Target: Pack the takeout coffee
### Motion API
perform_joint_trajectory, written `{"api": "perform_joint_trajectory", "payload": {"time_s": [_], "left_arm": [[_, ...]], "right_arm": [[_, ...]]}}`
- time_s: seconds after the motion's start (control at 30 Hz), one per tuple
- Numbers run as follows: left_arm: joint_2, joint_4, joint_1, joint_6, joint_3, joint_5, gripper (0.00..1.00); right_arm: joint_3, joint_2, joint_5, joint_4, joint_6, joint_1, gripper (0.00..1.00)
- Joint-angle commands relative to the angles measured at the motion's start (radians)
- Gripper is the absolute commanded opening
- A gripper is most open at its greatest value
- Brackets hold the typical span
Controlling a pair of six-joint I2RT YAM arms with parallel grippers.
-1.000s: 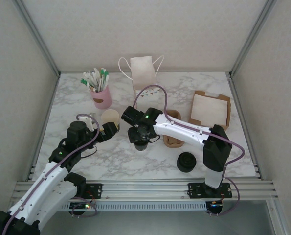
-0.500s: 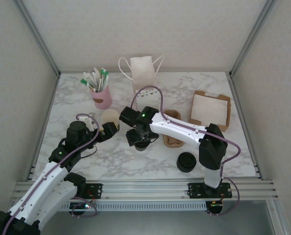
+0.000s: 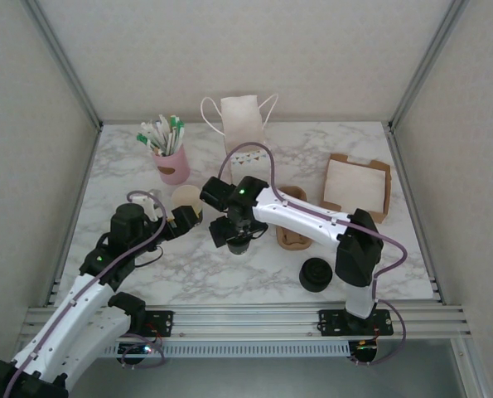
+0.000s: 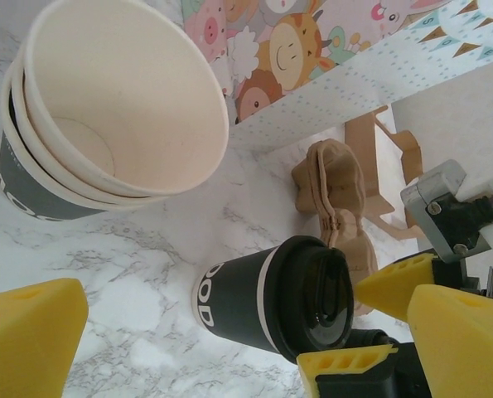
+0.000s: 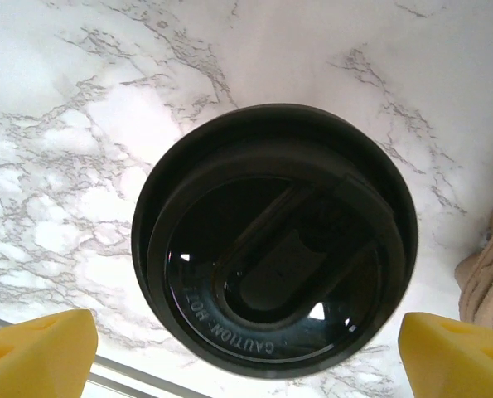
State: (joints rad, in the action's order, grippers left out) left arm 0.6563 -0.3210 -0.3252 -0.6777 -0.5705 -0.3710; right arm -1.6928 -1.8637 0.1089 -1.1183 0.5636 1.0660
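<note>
Two yellow fingers (image 5: pixel 31 352) of the right gripper (image 5: pixel 246 355) are spread wide, one on each side of the coffee (image 4: pixel 246 303), which stands on the table (image 5: pixel 105 99), just left of the brown tray (image 3: pixel 294 224). The left gripper (image 3: pixel 188 219) is open too, with nothing in it, beside the stack of cups (image 4: pixel 113 108). The coffee looks light and easy to squash, and its lid (image 5: pixel 275 249) could pop off, so I think a soft squeeze on the side, below the lid, is best, keeping it upright.
</note>
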Motion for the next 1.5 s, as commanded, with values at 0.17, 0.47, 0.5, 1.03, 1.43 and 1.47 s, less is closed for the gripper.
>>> {"api": "perform_joint_trajectory", "payload": {"time_s": [0.17,0.47,0.5,1.03,1.43,1.47], "left_arm": [[-0.01,-0.061,-0.014,-0.015,-0.111,-0.015,0.72],[0.095,-0.032,-0.211,-0.058,-0.177,0.104,0.4],[0.119,-0.027,-0.245,-0.061,-0.185,0.127,0.38],[0.354,0.062,-0.348,-0.057,-0.155,0.202,0.35],[0.344,0.057,-0.345,-0.045,-0.125,0.224,0.47],[0.342,0.056,-0.345,-0.044,-0.121,0.224,0.48]], "right_arm": [[0.262,0.307,-0.017,0.145,0.065,-0.027,0.82],[0.599,0.538,-0.246,0.472,0.149,-0.198,0.3],[0.633,0.551,-0.281,0.513,0.165,-0.218,0.26],[0.761,0.468,-0.44,0.679,0.213,-0.313,0.09],[0.677,0.35,-0.445,0.665,0.181,-0.314,0.09],[0.67,0.339,-0.446,0.663,0.178,-0.314,0.09]]}}
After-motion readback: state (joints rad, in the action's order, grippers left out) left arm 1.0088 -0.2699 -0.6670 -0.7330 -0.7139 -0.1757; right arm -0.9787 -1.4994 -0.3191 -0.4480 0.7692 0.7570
